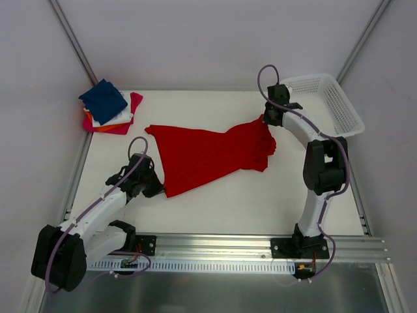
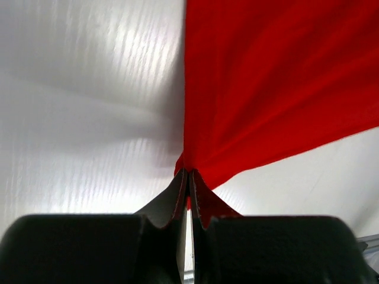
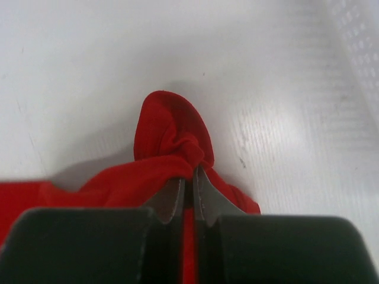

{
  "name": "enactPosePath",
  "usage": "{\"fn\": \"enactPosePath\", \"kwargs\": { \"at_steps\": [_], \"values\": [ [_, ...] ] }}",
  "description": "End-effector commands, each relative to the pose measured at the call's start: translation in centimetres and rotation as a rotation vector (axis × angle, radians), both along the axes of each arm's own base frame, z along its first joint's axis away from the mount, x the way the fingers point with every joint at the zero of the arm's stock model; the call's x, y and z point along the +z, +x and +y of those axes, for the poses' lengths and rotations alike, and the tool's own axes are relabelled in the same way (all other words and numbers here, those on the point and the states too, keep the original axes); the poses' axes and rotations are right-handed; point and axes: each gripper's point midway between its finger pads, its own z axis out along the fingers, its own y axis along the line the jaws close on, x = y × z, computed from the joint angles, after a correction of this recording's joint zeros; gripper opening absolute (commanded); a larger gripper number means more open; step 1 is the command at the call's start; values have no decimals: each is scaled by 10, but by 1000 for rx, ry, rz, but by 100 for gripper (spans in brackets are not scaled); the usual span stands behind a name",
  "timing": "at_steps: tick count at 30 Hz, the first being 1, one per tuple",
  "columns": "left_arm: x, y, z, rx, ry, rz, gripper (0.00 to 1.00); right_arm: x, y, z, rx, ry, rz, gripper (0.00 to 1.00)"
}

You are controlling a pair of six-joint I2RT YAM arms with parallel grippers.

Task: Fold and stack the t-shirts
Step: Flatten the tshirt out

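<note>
The white table [image 1: 260, 202] carries everything in front of me. On it lies the red t-shirt [image 1: 208, 153], spread out with some wrinkles, reaching from one arm to the other; I take it as my mark. Behind and to the right of the red t-shirt stands the white mesh basket [image 1: 326, 101], near the shirt's right end but not touching it. Behind and to the left of the red t-shirt sits the stack of folded t-shirts [image 1: 111, 107], apart from it, with navy on top and white, orange and magenta under it. The right gripper [image 1: 266, 119] is at the far right end of the red t-shirt. Its fingers are pressed together on a bunched piece of the red cloth, which rises in a small loop just past the fingertips. The left gripper [image 1: 159, 189] is at the near left corner of the red t-shirt. Its fingers pinch the very tip of that corner, and the cloth fans out wide away from it.
</note>
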Motion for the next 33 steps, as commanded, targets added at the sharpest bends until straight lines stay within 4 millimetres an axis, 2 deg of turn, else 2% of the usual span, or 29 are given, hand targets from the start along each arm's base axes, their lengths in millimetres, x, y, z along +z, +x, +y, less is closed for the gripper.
{"fn": "enactPosePath", "kwargs": {
  "at_steps": [1,3,4,10,11,18,19,20,22,23,26,29,31,32,33],
  "values": [
    [-7,-27,12,33,30,60,0,22,27,-26,-73,-6,-52,0],
    [-12,-36,17,42,44,84,0,17,32,-36,-90,-22,-33,0],
    [-11,-38,18,46,39,80,0,23,37,-39,-96,-21,-45,0],
    [-11,-53,25,64,53,95,0,21,49,-60,-136,-22,-40,0],
    [-11,-55,25,71,48,97,0,20,51,-71,-154,-19,-35,0],
    [-11,-53,27,75,61,98,0,21,52,-65,-117,6,-27,1],
    [-9,-51,26,75,59,94,0,21,51,-63,-111,15,-25,15],
    [-9,-51,26,72,61,98,0,18,49,-62,-111,16,-16,24],
    [-8,-50,26,69,64,100,0,21,46,-57,-96,20,-19,52],
    [-8,-50,26,68,65,103,0,19,44,-56,-93,20,-14,56],
    [-7,-49,25,67,66,103,0,28,41,-52,-78,16,-33,62],
    [-9,-47,30,83,88,97,0,36,34,-49,-64,17,-42,62],
    [-11,-48,31,86,93,105,0,41,28,-44,-49,13,-47,58],
    [-12,-47,31,86,95,105,0,52,24,-42,-45,12,-68,57],
    [-12,-47,31,88,94,105,0,48,15,-37,-35,2,-55,55]
  ]
}}
